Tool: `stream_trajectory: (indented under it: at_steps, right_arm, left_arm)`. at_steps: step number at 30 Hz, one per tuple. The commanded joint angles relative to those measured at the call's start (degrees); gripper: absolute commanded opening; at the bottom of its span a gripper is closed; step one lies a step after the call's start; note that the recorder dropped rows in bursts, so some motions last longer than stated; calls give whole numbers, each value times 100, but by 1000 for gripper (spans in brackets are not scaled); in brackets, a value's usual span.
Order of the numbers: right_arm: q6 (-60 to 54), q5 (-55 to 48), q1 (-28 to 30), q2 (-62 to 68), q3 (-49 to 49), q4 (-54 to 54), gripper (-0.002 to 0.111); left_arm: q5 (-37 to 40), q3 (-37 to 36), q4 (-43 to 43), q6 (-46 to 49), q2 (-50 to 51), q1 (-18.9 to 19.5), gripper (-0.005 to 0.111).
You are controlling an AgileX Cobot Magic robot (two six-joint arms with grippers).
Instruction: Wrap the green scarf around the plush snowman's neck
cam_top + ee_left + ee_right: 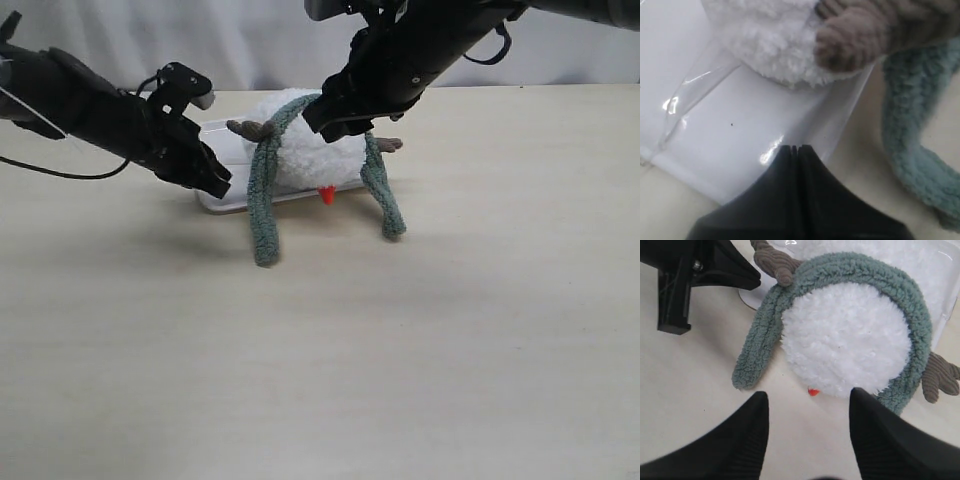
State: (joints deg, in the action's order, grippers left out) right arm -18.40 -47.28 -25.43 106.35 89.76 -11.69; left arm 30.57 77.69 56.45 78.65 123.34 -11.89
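The plush snowman lies on a glossy white sheet, its orange nose pointing at the table. The green scarf arches over the snowman's neck, and both ends hang down to the tabletop on either side. My left gripper is shut, its tips resting at the sheet's edge beside the snowman. In the left wrist view, that gripper sits on the sheet near the white fluff and the scarf. My right gripper hovers open above the head, nothing between its fingers.
Brown twig arms stick out on both sides of the scarf. The left arm's black gripper stands close to one scarf end. Pale tabletop stretches in front, and a light wall lies behind.
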Motion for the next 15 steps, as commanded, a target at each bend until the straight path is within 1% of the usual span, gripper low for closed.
stream_trajectory:
  at_steps: [1,3,7,13,15]
  right_arm:
    - [26,52,-9,-26,13,-3,47]
    - [26,52,-9,-26,13,-3,47]
    - [26,65,-9,-26,13,-3,47]
    - [26,-28,-9,-26,13,-3,47]
    - [-1,-76,-9,-26,13,-32,47]
  left_arm:
    - [-262,103,-60,-380,294,-10,0]
    - [-105,103,-352,-546,360,-10,0]
    - [180,103,-555,-740,419,-14,0]
    - [576,103,-1984,-1913,419,-14,0]
    - [728,103,-2255,-1996,419,-14,0]
